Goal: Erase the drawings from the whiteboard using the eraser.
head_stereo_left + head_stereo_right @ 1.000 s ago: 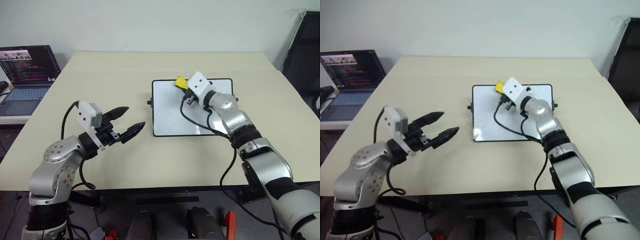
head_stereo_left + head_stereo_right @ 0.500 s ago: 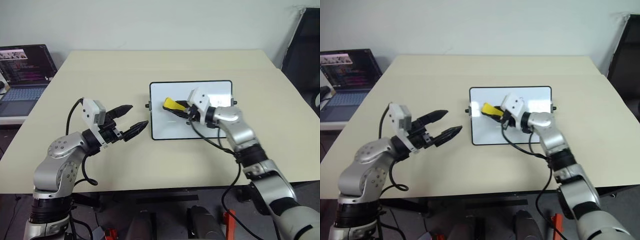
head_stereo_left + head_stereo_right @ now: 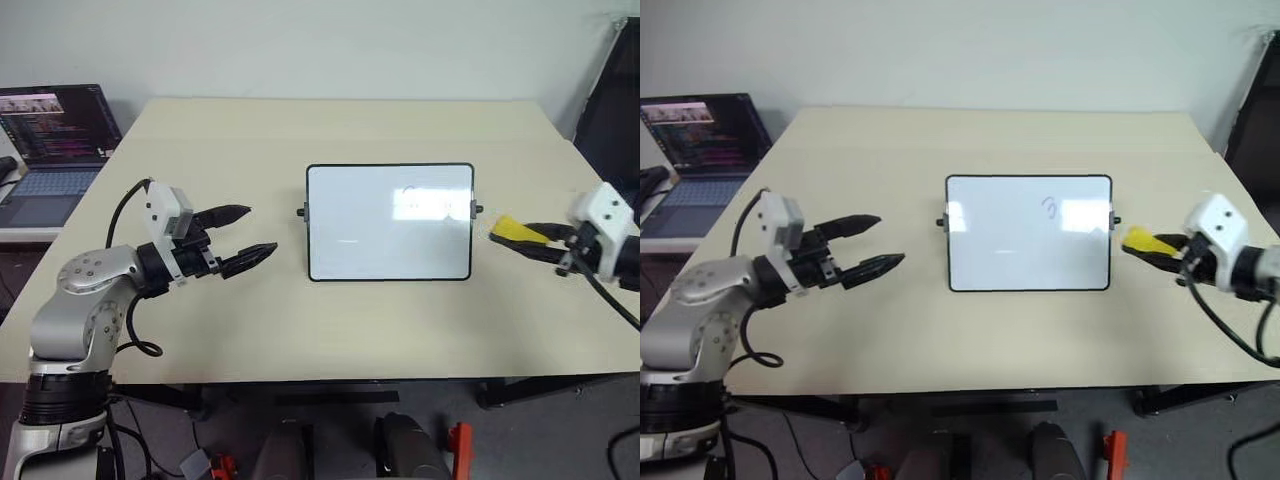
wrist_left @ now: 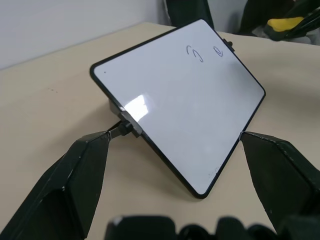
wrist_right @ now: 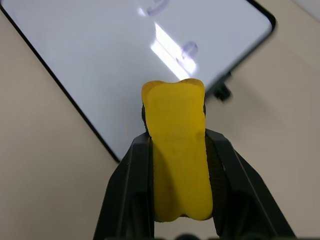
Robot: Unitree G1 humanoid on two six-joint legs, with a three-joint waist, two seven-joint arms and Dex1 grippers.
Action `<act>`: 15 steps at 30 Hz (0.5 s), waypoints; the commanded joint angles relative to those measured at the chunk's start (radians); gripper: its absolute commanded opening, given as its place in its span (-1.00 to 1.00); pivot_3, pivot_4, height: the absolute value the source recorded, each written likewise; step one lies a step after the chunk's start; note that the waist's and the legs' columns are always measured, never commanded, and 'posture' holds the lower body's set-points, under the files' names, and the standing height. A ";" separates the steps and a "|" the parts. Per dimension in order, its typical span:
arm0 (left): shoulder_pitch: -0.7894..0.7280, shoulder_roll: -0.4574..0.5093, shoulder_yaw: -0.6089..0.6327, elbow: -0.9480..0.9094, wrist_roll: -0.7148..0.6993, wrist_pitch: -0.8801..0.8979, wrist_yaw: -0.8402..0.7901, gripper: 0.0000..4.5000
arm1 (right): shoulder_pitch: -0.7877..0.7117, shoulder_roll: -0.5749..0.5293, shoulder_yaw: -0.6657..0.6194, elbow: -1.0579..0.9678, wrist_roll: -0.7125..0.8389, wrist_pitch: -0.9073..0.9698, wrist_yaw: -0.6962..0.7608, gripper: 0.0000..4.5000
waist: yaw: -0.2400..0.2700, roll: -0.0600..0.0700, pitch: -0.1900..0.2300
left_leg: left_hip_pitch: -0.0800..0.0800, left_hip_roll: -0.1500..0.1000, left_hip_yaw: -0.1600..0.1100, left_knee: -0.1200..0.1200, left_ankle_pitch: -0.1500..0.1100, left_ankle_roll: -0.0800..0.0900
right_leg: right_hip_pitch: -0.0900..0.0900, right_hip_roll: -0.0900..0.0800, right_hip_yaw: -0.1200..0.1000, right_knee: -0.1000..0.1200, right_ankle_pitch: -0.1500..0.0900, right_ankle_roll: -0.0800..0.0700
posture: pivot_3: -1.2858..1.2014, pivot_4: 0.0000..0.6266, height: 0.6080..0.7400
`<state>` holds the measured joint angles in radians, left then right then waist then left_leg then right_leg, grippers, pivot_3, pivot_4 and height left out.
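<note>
While my left pincer [image 3: 240, 236] hangs spread over the tabletop [image 3: 250, 320], pointing at the whiteboard [image 3: 390, 222], my right pincer [image 3: 532, 240] pinches the eraser [image 3: 512, 229] just off the board's right edge, its long axis along my fingers, yellow end toward the board. Propped at an angle on the tabletop, the board carries small drawings [image 4: 202, 52] near its far edge. A laptop [image 3: 50, 135] sits far left.

Whiteboard [image 4: 175, 100], two faint drawings [image 4: 202, 52], prob. loops.
</note>
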<state>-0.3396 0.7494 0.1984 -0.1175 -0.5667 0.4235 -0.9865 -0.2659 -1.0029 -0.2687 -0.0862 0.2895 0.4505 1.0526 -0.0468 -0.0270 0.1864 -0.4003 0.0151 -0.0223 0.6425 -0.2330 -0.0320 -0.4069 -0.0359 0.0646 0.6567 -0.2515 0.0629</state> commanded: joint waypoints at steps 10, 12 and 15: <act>-0.030 0.019 0.023 -0.022 0.003 -0.013 -0.003 1.00 | -0.020 -0.039 -0.077 0.090 -0.002 -0.111 -0.041 -0.56 | -0.006 0.000 0.000 | 0.000 0.000 0.000 0.001 0.000 0.000 | 0.000 0.000 0.000 0.001 0.000 0.001 | 0.03 -0.52 1.00; -0.061 -0.002 0.016 -0.009 0.020 -0.031 0.027 1.00 | -0.031 -0.032 -0.068 0.092 -0.001 -0.111 -0.047 -0.56 | -0.003 -0.001 0.001 | 0.000 0.000 0.000 0.001 0.000 0.000 | 0.000 0.000 0.000 0.001 0.000 0.001 | 0.03 -0.52 1.00; -0.068 -0.009 0.015 -0.011 0.018 -0.032 0.025 1.00 | -0.040 -0.027 -0.059 0.094 -0.003 -0.110 -0.047 -0.56 | -0.002 -0.001 0.001 | 0.000 -0.001 0.000 0.001 0.000 0.000 | 0.000 0.000 0.000 0.001 0.000 0.001 | 0.03 -0.52 1.00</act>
<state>-0.3988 0.7415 0.2005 -0.1112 -0.5458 0.4069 -0.9659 -0.2915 -1.0218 -0.3126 0.0158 0.2766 0.3570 1.0150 -0.0487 -0.0279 0.1871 -0.4005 0.0145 -0.0223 0.6435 -0.2330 -0.0321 -0.4065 -0.0363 0.0649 0.6573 -0.2512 0.0635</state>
